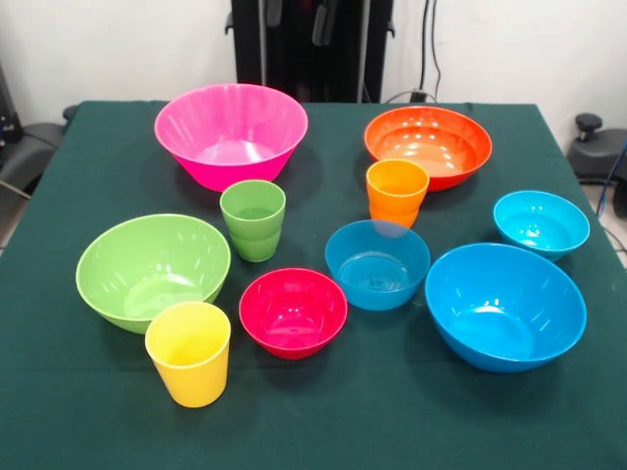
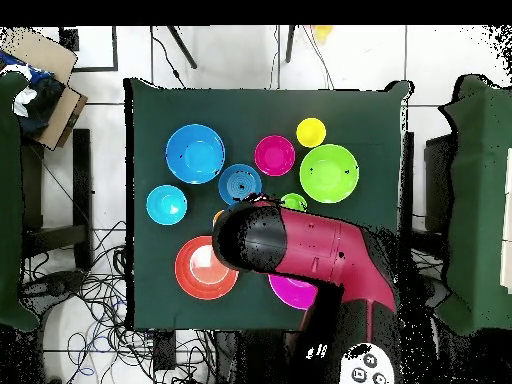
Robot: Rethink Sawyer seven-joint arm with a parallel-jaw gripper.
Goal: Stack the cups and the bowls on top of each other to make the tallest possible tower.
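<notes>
All stand apart and upright on the green table. The cups: green cup [image 1: 253, 218], orange cup [image 1: 397, 191], yellow cup [image 1: 188, 352] at the front. The large bowls: pink bowl [image 1: 231, 132], orange bowl [image 1: 428, 145], light green bowl [image 1: 152, 269], blue bowl [image 1: 505, 305]. The small bowls: red bowl [image 1: 293, 311], blue bowl [image 1: 377, 262], cyan bowl [image 1: 541, 222]. In the overhead view the red arm's black end [image 2: 245, 240] hangs over the orange cup, between the orange bowl [image 2: 205, 268] and the partly hidden pink bowl [image 2: 292, 292]. The gripper is hidden under it.
The robot's black pedestal [image 1: 309, 44] stands behind the table's far edge. Dark floor stands sit at both sides of the table. Cables lie on the floor [image 2: 90, 290] beside the table. Cardboard boxes [image 2: 40, 70] stand off one corner.
</notes>
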